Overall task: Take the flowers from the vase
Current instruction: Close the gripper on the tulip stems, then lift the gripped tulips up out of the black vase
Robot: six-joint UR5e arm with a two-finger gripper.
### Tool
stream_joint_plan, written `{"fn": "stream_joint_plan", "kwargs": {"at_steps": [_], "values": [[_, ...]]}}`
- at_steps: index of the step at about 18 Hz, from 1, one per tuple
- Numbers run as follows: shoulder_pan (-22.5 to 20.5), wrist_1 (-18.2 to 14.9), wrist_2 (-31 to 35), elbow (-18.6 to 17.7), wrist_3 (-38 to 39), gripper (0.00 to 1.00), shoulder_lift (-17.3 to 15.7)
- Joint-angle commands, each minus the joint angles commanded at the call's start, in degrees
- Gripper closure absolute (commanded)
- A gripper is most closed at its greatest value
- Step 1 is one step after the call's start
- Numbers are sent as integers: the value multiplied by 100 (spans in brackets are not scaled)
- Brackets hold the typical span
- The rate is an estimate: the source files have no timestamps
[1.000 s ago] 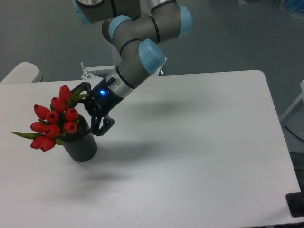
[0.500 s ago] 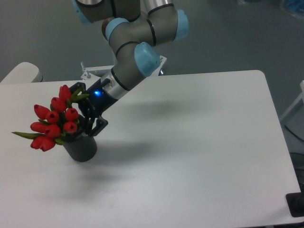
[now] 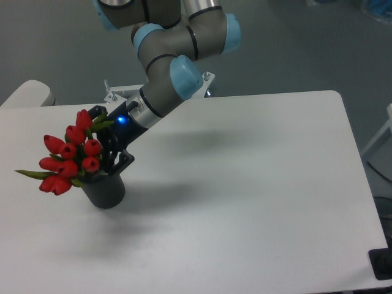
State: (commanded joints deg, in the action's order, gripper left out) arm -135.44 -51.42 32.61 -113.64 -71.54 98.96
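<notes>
Because the tulips lean out to the left of the vase, their red buds hang clear of the rim and only the stems, mostly hidden, run down into the hole; that leaves the bunch's right side, just above the rim, as the likely place to take hold. The gripper comes in from that side on a slant, its black fingers spread apart around the base of the bunch, one near the topmost bud and green leaf, the other low by the vase's rim. Nothing is clamped yet as far as can be seen, though the buds hide part of the fingers. The vase stands upright near the left edge of the white table. A metal bracket sits at the table's far edge behind the arm, and a pale rounded object shows at far left, both well clear. The vase rim looks the likeliest thing to catch the lower finger
</notes>
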Motion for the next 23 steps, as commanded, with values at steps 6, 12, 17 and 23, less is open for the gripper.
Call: {"fn": "stream_joint_plan", "kwargs": {"at_steps": [6,12,17,23], "values": [[-35,9,9,35,0,72,-9],[-114,9,9,35,0,75,-26],[-150,9,-9,105,61,75,-88],[-185,0,-211,237,545,75,-439]]}}
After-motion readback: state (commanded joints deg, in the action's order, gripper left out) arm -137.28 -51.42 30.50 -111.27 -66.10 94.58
